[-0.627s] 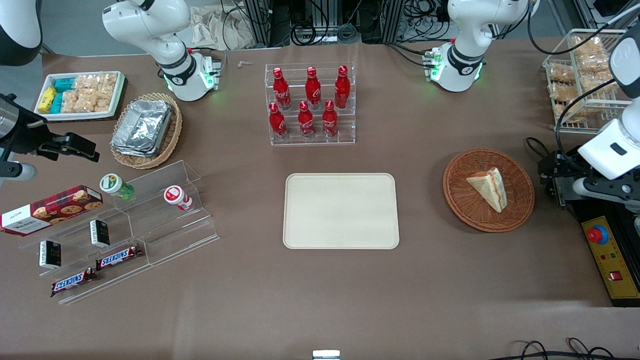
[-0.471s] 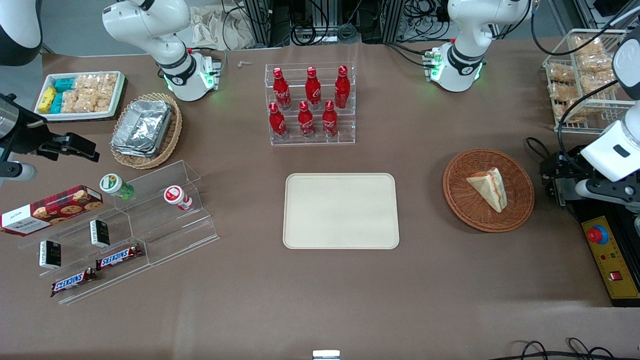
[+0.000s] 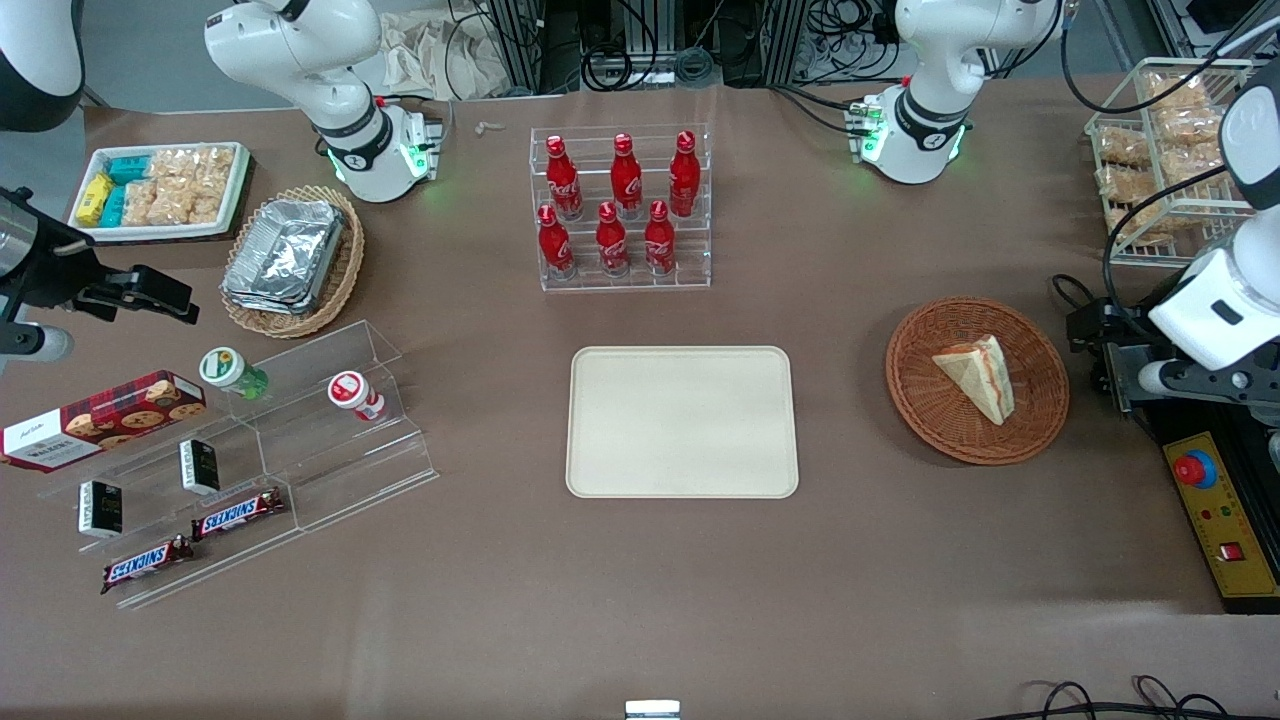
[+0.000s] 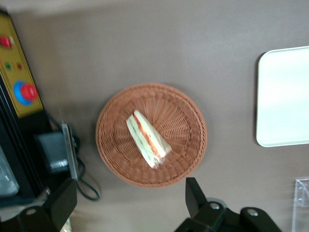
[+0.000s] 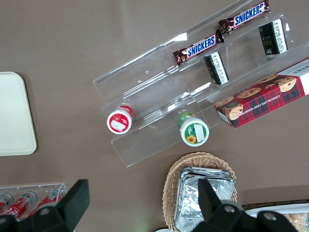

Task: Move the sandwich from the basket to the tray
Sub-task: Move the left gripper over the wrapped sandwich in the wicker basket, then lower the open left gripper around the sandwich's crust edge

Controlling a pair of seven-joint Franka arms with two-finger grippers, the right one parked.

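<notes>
My gripper (image 4: 130,200) hangs above the table with its 2 fingers (image 4: 194,193) spread wide and nothing between them; in the front view it sits at the right edge, half hidden by the white wrist, so I cannot read the fingers there. Just beside it lies 1 basket (image 3: 977,380) holding 1 sandwich (image 3: 978,373), tilted on the weave, red and green filling showing (image 4: 147,138). 1 tray (image 3: 682,421) lies bare mid-frame, cut off in the wrist view (image 4: 285,96).
</notes>
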